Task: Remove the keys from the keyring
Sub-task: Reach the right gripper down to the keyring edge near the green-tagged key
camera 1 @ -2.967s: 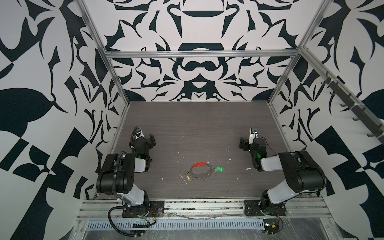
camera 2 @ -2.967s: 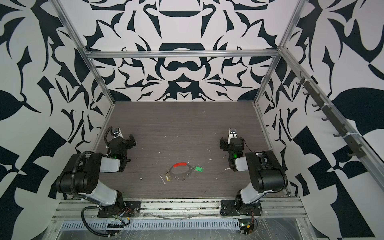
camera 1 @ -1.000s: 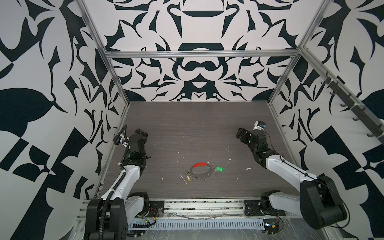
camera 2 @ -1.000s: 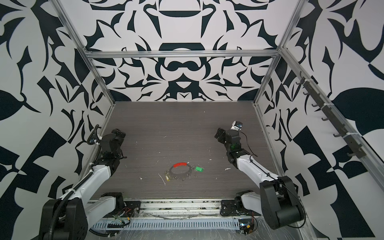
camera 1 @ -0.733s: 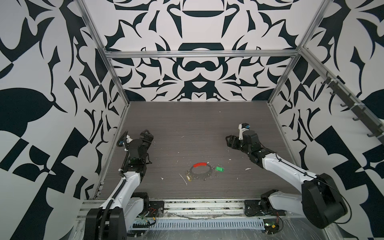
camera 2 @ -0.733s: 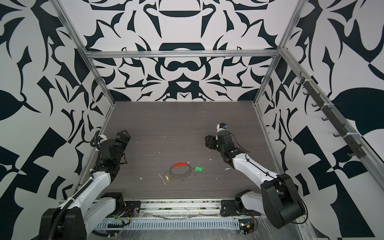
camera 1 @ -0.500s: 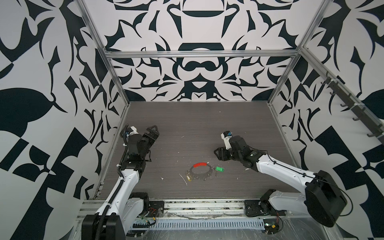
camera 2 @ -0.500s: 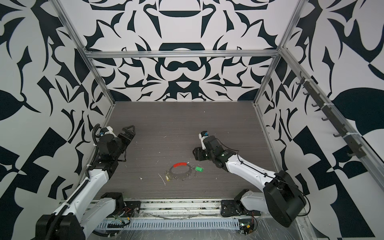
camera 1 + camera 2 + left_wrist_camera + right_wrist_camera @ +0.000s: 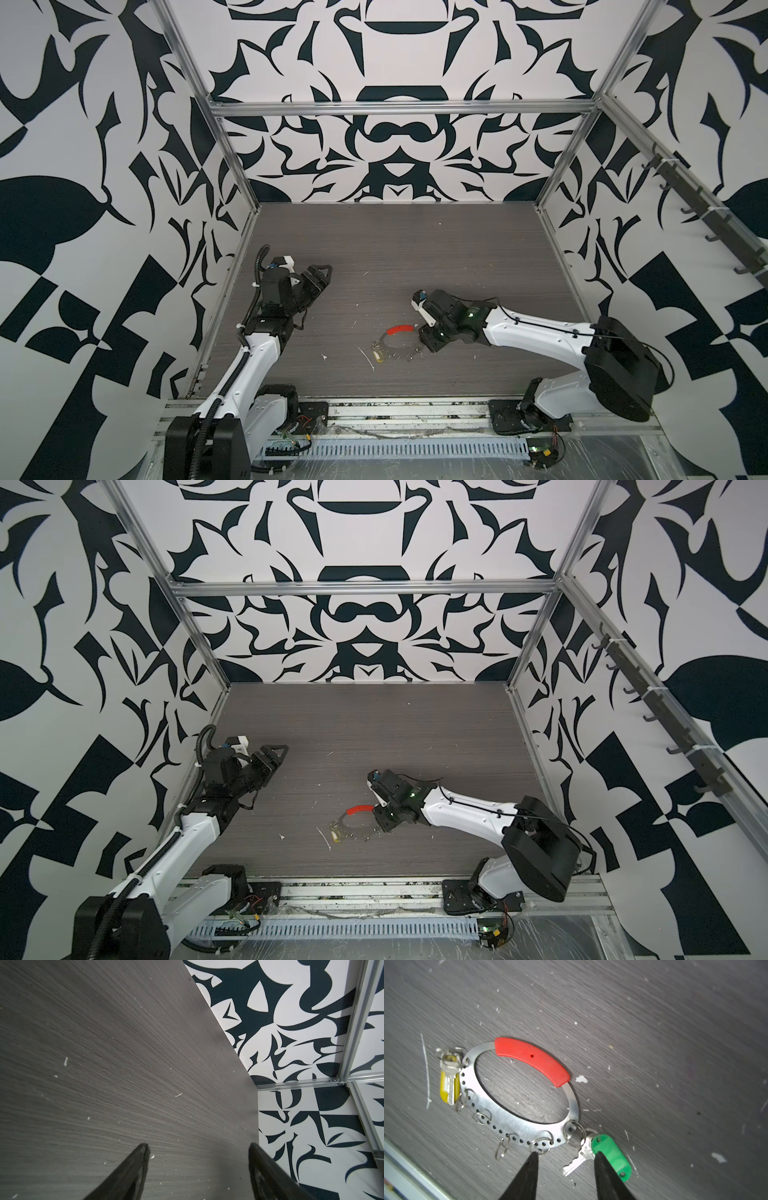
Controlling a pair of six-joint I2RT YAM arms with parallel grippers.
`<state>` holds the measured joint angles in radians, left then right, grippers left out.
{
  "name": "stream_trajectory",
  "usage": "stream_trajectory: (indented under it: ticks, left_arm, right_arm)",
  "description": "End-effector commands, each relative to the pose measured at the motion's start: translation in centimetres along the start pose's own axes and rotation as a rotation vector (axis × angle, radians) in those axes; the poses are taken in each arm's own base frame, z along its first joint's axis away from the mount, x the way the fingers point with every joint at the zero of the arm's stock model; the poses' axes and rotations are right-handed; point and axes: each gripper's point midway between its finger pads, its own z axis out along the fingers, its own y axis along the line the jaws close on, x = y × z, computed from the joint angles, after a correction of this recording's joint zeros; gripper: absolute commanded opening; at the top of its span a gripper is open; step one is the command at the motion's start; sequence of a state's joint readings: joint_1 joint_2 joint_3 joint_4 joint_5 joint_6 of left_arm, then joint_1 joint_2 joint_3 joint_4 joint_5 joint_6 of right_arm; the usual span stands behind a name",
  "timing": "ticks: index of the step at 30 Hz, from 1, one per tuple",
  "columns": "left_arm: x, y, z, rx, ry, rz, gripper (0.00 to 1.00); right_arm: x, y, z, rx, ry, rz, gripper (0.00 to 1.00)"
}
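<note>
The keyring [image 9: 517, 1124] lies flat on the table, a grey metal hoop with a red sleeve [image 9: 532, 1060] and several small silver rings. The yellow key [image 9: 448, 1082] hangs at one end, the green key [image 9: 610, 1155] at the other. My right gripper [image 9: 566, 1154] is open and low over the table. Its fingertips straddle the green key's silver blade [image 9: 576, 1162] without gripping it. In both top views the right gripper [image 9: 426, 347] [image 9: 382, 827] covers the green key; the red sleeve [image 9: 400, 330] and yellow key [image 9: 378, 354] show. My left gripper [image 9: 322, 276] [image 9: 198, 1146] is open over bare table at the far left.
White flecks dot the dark wood-grain table, and a long white sliver [image 9: 368, 358] lies beside the yellow key. Patterned walls with aluminium posts [image 9: 232, 166] close in three sides. A metal rail [image 9: 415, 409] runs along the front edge.
The right arm has swung in and down from the right side to the keyring, its jaws narrowing around the green key's blade. The left arm has stretched forward and its jaws have narrowed slightly.
</note>
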<state>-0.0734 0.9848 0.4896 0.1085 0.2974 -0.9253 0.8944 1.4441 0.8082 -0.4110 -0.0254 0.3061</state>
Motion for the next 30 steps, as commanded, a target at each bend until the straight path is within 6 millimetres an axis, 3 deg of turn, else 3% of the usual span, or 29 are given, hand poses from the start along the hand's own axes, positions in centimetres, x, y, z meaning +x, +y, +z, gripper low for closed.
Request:
stream_trajectory:
  ticks: [1, 11, 30]
  left_arm:
    - [0.1, -1.2, 0.0, 0.035, 0.029, 0.009, 0.76]
    - [0.6, -1.1, 0.4, 0.046, 0.058, 0.003, 0.76]
    - [0.9, -1.6, 0.8, 0.068, 0.092, 0.004, 0.76]
  right_arm:
    - [-0.3, -0.3, -0.4, 0.045, 0.030, -0.066, 0.43]
    - [0.9, -0.6, 0.4, 0.069, 0.118, -0.121, 0.39]
    - [-0.7, -0.1, 1.9, 0.068, 0.119, -0.193, 0.31]
